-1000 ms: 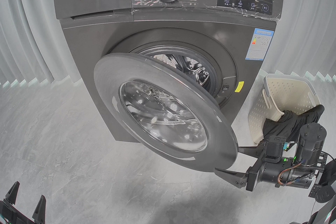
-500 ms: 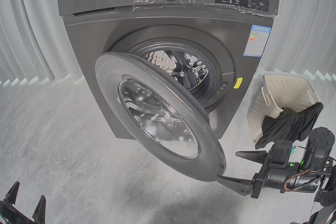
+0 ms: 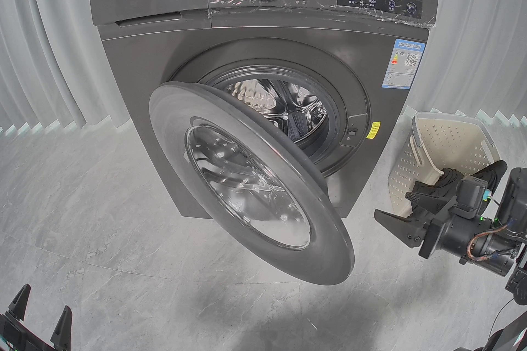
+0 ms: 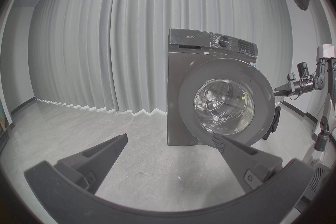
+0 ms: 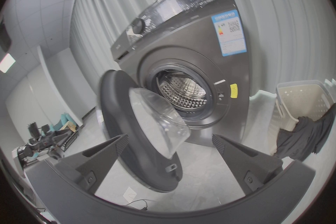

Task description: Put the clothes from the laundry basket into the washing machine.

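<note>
The grey washing machine (image 3: 143, 67) stands with its round door (image 3: 329, 237) swung about half open, and the steel drum (image 3: 285, 105) shows behind it. To its right a cream laundry basket (image 3: 450, 119) leans on the floor with dark clothes (image 3: 447, 176) draped over its rim. My right gripper (image 3: 392, 205) hovers open and empty between the door's edge and the basket, just in front of the clothes. In the right wrist view the drum (image 5: 183, 90), basket (image 5: 301, 95) and clothes (image 5: 304, 133) lie ahead. My left gripper (image 3: 45, 300) is open and empty, low at the left.
Grey tiled floor (image 3: 110, 237) spreads in front of the machine and to its left. Pleated curtains (image 3: 44, 39) hang behind it. The open door (image 5: 140, 137) juts out between my right gripper (image 5: 169, 139) and the floor space on the left.
The door swung wider with my right gripper at its lower edge. That gripper then left the door and moved up and right to the basket. The left arm stayed still.
</note>
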You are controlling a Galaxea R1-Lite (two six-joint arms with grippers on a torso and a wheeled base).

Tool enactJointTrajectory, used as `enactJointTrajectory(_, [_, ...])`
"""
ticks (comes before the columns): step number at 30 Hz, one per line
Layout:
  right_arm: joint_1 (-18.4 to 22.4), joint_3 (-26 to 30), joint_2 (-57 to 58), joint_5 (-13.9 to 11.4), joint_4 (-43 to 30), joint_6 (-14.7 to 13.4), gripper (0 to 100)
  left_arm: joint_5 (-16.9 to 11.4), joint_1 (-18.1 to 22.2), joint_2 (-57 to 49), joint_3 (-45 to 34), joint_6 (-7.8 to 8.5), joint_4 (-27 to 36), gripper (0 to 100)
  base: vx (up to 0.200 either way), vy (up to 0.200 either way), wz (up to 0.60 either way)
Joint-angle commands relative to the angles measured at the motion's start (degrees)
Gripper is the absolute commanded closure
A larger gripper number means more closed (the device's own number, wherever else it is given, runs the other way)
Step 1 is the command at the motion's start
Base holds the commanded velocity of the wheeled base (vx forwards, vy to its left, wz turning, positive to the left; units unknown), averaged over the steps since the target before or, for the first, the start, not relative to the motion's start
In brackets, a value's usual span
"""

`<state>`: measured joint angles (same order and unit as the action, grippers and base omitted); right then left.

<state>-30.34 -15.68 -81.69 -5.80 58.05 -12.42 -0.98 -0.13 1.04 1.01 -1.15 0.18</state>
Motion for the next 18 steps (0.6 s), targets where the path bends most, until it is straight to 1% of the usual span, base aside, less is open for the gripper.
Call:
enactJointTrajectory(1, [-0.24,-2.25,-12.53,3.87,2.51,-0.23,0,0.01,0.05,-0.77,-0.92,-0.08,-0.01,0,0.0,0.0,0.0])
enactJointTrajectory(6, [-1.74,-1.73,-19.21,4.48,9.54,-0.06,0,0.01,0.05,-0.77,-1.01,-0.08,-0.01,0,0.0,0.0,0.0])
enactJointTrajectory(7, [-1.83,-1.73,-19.56,4.48,9.98,0.03,0,0.01,0.05,-0.77,-1.01,-0.08,-0.01,0,0.0,0.0,0.0])
enactJointTrajectory(8, [-2.18,-1.55,-21.05,4.57,12.35,0.29,0,0.01,0.05,-0.77,-1.01,-0.08,-0.01,0,0.0,0.0,0.0])
enactJointTrajectory(10, [-2.97,-1.55,-22.37,4.66,14.02,0.47,0,0.01,0.05,-0.77,-1.01,-0.08,-0.01,0,0.0,0.0,0.0])
enactJointTrajectory(12, [-3.5,-1.46,-22.55,4.75,14.11,0.47,0,0.01,-0.04,-0.77,-1.01,-0.08,-0.01,0,0.0,0.0,0.0])
enactJointTrajectory(13, [-5.6,-1.46,-22.55,5.45,14.11,0.47,0,0.01,0.05,-0.77,-1.01,-0.08,-0.01,0,0.0,0.0,0.0])
enactJointTrajectory(14, [-6.66,-1.29,-22.55,5.89,14.11,0.47,0,0.01,0.05,-0.77,-1.01,-0.08,-0.01,0,0.0,0.0,0.0])
enactJointTrajectory(17, [-9.91,-0.49,-22.29,5.98,14.37,0.21,0,0.01,0.05,-0.77,-1.01,-0.08,-0.01,0,0.0,0.0,0.0])
enactJointTrajectory(18, [-10.18,-0.41,-22.29,5.98,14.46,0.21,0,0.01,0.05,-0.77,-1.01,-0.08,-0.01,0,0.0,0.0,0.0])
